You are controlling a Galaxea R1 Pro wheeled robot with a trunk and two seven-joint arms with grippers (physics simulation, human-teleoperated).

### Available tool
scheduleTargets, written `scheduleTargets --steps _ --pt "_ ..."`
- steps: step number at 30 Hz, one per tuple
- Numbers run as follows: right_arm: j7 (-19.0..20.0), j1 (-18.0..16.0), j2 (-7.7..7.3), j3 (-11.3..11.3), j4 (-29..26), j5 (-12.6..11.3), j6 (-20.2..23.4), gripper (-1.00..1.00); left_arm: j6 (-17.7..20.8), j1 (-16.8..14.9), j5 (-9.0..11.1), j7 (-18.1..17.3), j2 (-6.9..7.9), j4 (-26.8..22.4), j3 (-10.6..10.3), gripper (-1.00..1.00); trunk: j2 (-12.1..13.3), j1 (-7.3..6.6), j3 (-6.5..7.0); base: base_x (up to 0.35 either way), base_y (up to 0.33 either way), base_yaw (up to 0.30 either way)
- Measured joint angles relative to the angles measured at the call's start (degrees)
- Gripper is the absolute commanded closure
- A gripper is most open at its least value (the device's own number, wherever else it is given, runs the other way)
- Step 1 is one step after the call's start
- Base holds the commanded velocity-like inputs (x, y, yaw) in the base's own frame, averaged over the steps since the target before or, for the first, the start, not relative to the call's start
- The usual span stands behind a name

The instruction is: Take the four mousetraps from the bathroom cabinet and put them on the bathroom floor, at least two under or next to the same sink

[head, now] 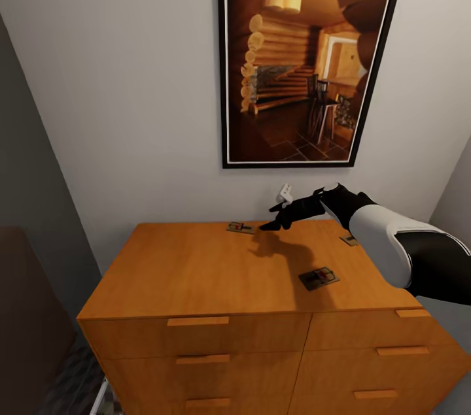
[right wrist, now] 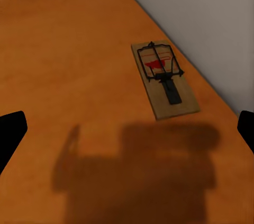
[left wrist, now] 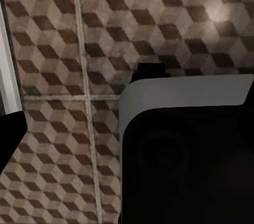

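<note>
The robot is facing a wide orange-brown wooden cabinet (head: 216, 271) that is standing against a pale wall. A large framed picture (head: 307, 55) of a log-cabin interior is hanging on the wall above it.

Three mousetraps are lying flat on the cabinet's top. One mousetrap (head: 241, 227) is sitting at the back edge, near the middle. A second mousetrap (head: 318, 278) is resting closer to the front edge, toward the right side. A third mousetrap (head: 349, 240) is peeking out near the right edge, partly hidden behind the robot's arm.

The right gripper (head: 278, 219) is reaching over the back of the top, hovering just beside the back-edge trap and casting a shadow on the wood. In the right wrist view its two black fingers (right wrist: 10, 134) are spread wide apart at the frame's sides, holding nothing, with that trap (right wrist: 165, 78) lying between and beyond them close to the wall, red mark and black wire bar facing up.

The left wrist camera is looking down at the bathroom floor (left wrist: 63, 49), tiled in a brown and beige cube pattern with pale grout lines. Whether the left gripper is spread or pressed together cannot be told.
</note>
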Motion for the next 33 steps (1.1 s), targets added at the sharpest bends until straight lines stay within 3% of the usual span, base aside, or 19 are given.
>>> scheduleTargets --steps 33 --pt "0.12 1.07 -0.04 0.01 -0.01 -1.11 -0.68 -1.00 0.00 0.00 0.00 -0.08 -0.02 0.00 0.00 -1.00 0.00 0.00 -2.28 0.000 0.000 0.000"
